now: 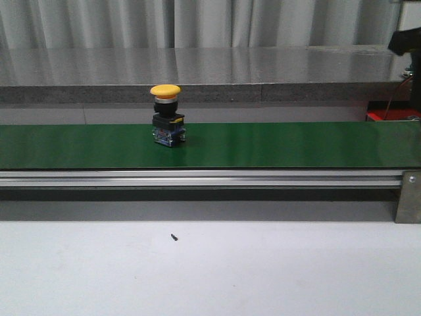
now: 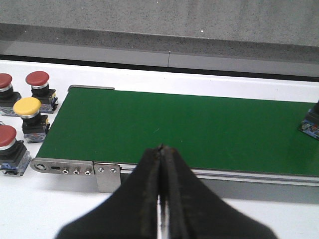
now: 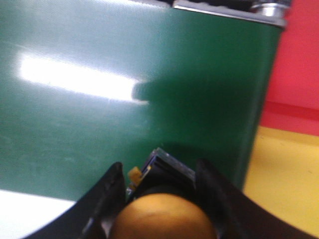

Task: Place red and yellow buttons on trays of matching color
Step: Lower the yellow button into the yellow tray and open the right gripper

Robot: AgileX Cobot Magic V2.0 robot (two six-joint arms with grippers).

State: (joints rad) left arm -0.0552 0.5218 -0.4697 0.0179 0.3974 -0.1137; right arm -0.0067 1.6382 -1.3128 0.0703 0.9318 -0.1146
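Note:
One yellow button (image 1: 166,115) stands upright on the green belt (image 1: 296,145), with no gripper near it. My right gripper (image 3: 159,174) is shut on a second yellow button (image 3: 162,219), whose dark base sits between the fingers, above the belt's end (image 3: 99,99). Just past that end lie the red tray (image 3: 299,59) and the yellow tray (image 3: 284,179). My left gripper (image 2: 161,149) is shut and empty over the belt's other end (image 2: 174,124). Beside that end, red buttons (image 2: 37,79) and a yellow button (image 2: 27,107) stand on the white table.
A metal rail (image 1: 197,178) runs along the belt's near side, with a bracket (image 1: 409,194) at the right. Behind the belt is a grey stone ledge (image 1: 210,69). A small dark speck (image 1: 173,237) lies on the white table in front.

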